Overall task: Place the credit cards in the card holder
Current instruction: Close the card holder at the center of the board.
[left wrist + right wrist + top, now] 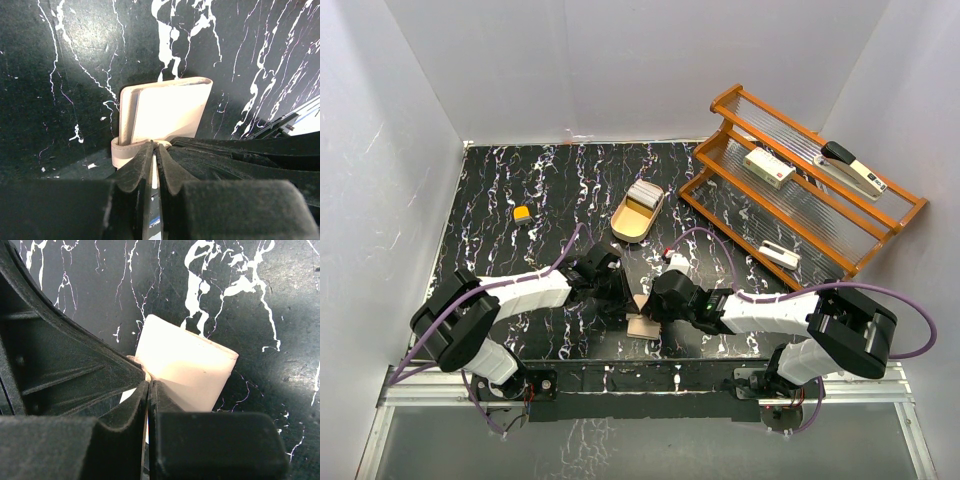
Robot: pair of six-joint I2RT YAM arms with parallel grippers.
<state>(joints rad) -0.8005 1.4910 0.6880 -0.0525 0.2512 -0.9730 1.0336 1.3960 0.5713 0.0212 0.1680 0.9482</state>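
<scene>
The tan card holder (643, 325) lies on the black marbled table near the front edge, between my two grippers. In the left wrist view the holder (170, 110) lies with its closure tab curling round my fingertips. My left gripper (155, 150) is shut on the holder's near edge, and it also shows in the top view (620, 297). My right gripper (148, 385) is shut on the holder's edge too. In the top view the right gripper (655, 308) is at the holder's right. Credit cards (644, 195) lie in the gold tray.
The gold oval tray (623, 232) sits mid-table behind the grippers. A small yellow object (522, 213) lies at the left. A wooden rack (800, 215) at the right holds a white box with a red mark (769, 167), a stapler (855, 170) and another white item (780, 255).
</scene>
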